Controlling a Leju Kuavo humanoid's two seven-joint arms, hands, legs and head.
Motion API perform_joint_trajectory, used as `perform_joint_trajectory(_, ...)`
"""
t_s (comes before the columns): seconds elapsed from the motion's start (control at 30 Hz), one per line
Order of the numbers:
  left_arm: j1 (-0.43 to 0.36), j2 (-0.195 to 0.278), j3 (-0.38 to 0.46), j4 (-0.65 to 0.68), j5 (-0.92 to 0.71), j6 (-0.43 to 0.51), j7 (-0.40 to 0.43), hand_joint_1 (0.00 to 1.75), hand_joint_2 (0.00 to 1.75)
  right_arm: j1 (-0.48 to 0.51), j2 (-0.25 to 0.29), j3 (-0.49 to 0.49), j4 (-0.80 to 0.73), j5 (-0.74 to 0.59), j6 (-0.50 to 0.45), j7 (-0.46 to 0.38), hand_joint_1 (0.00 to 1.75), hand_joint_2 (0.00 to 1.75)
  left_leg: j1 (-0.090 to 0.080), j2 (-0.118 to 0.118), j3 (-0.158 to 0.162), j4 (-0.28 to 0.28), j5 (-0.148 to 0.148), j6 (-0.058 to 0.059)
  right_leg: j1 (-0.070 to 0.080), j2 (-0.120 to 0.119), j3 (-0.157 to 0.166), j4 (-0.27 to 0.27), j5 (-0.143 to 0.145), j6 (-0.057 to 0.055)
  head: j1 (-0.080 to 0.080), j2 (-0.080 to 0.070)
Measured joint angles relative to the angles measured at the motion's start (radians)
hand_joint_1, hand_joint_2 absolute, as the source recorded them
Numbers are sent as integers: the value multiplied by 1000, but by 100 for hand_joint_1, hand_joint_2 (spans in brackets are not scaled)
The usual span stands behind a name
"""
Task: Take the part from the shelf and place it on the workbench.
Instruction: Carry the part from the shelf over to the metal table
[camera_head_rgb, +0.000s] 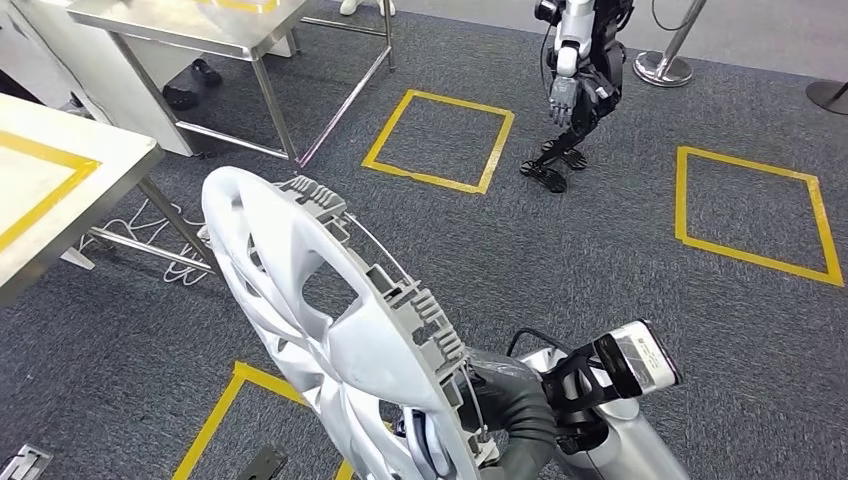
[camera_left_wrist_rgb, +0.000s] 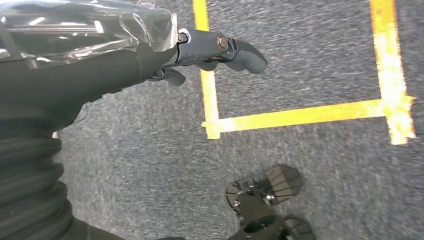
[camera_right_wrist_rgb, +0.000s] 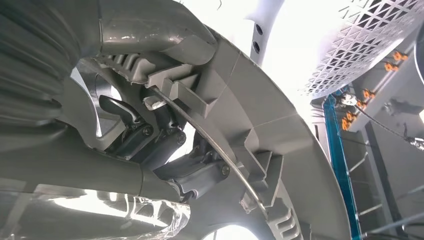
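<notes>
The light, stiff plastic wheel cover (camera_head_rgb: 330, 330), likely fragile at its clips, is gripped at its rim by the right hand (camera_right_wrist_rgb: 150, 135), at four o'clock in the head view.

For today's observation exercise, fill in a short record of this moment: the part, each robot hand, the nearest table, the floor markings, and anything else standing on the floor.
Part: silver wheel cover, held up on edge, ribbed back facing the camera
Right hand: grips the cover's rim
Left hand: holds nothing, hanging over the carpet
Nearest table: white top with yellow tape, apart from the cover
Floor markings: yellow tape squares
Also standing: another robot
</notes>
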Motion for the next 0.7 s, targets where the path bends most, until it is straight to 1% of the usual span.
perform_joint_trajectory(0.03,-2,-2,1,0,-3,-2,0,0,175,1,-1,-2,0,11,2,-5,175,175,1,-8,2,-1,-1,0,-3,3,-37,66,-22,-1,0,0)
perform_joint_trajectory(0.07,-3,-5,2,0,-4,-4,0,0,175,3,-2,-3,0,21,4,-8,175,175,3,-17,3,0,-3,-1,-6,4,-70,117,-34,2,0,0)
perform_joint_trajectory(0.1,-3,-8,3,0,-5,-5,0,0,175,6,-4,-3,0,27,6,-10,175,175,4,-27,3,1,-5,-4,-10,5,-90,140,-34,9,0,0)
perform_joint_trajectory(0.13,-2,-10,4,0,-5,-5,1,0,175,8,-5,-3,1,30,7,-10,175,175,7,-39,4,5,-8,-8,-15,6,-88,122,-17,21,0,0)
perform_joint_trajectory(0.17,-2,-11,5,0,-5,-5,1,0,175,9,-6,-4,1,31,7,-10,175,175,12,-52,4,11,-12,-15,-21,10,-67,69,12,36,0,0)
perform_joint_trajectory(0.2,-2,-12,5,0,-5,-5,1,0,175,9,-7,-4,1,31,7,-11,175,175,16,-63,2,22,-19,-23,-28,21,-38,3,42,50,0,0)
perform_joint_trajectory(0.23,-2,-11,6,0,-5,-5,1,0,175,9,-7,-4,1,32,8,-11,175,175,18,-76,-3,36,-28,-34,-34,36,-11,-54,65,57,1,0)
perform_joint_trajectory(0.27,-2,-10,7,0,-6,-6,1,0,175,9,-7,-4,2,33,8,-11,175,175,19,-85,-10,48,-35,-42,-37,50,5,-84,77,57,1,0)
perform_joint_trajectory(0.3,-2,-10,9,0,-7,-6,1,0,175,9,-7,-4,2,35,8,-12,175,175,19,-93,-16,57,-40,-48,-36,60,10,-94,79,50,0,0)
perform_joint_trajectory(0.33,0,-9,11,0,-8,-7,2,0,175,9,-6,-4,2,37,9,-12,175,175,21,-100,-22,60,-42,-52,-33,60,10,-91,78,41,0,0)
perform_joint_trajectory(0.37,2,-10,13,0,-8,-8,2,0,175,9,-6,-4,1,40,9,-12,175,175,25,-105,-24,61,-42,-55,-31,54,8,-88,78,32,-2,0)
perform_joint_trajectory(0.4,5,-10,14,0,-9,-9,2,0,175,8,-5,-4,1,42,9,-13,175,175,28,-103,-27,64,-44,-57,-31,46,9,-90,78,26,-1,0)
perform_joint_trajectory(0.43,8,-11,14,0,-9,-9,2,0,175,8,-4,-4,1,43,9,-13,175,175,29,-88,-34,76,-50,-61,-31,39,12,-92,77,20,-2,0)
perform_joint_trajectory(0.47,9,-11,15,0,-9,-9,2,0,175,7,-2,-5,1,43,9,-13,175,175,30,-65,-50,110,-68,-64,-31,31,15,-93,76,15,-2,0)
perform_joint_trajectory(0.5,8,-11,15,0,-9,-9,2,0,175,7,-1,-5,1,43,9,-14,175,175,29,-37,-78,163,-92,-66,-28,22,17,-94,75,11,-3,0)
perform_joint_trajectory(0.53,8,-11,15,0,-9,-9,2,0,175,7,-1,-5,1,44,9,-13,175,175,29,-15,-113,231,-121,-68,-24,12,18,-94,73,8,-4,0)
perform_joint_trajectory(0.57,7,-12,16,0,-9,-9,1,0,175,7,0,-4,1,45,8,-13,175,175,30,-3,-150,299,-144,-69,-21,1,18,-94,71,6,-4,0)
perform_joint_trajectory(0.6,8,-13,16,0,-9,-9,1,0,175,7,0,-4,1,46,8,-13,175,175,30,1,-176,341,-153,-68,-17,-10,19,-94,69,3,-4,0)
perform_joint_trajectory(0.63,9,-14,16,0,-9,-9,1,0,175,7,0,-3,1,47,7,-12,175,175,30,3,-182,346,-143,-65,-14,-20,20,-94,67,1,-4,0)
perform_joint_trajectory(0.67,10,-14,16,0,-9,-9,1,0,175,7,0,-3,1,47,7,-12,175,175,29,5,-168,311,-117,-60,-12,-30,22,-94,65,-1,-4,0)
perform_joint_trajectory(0.7,11,-14,16,0,-9,-9,1,0,175,6,1,-2,1,47,7,-11,175,175,26,14,-136,245,-82,-53,-10,-39,25,-95,63,-2,-4,0)
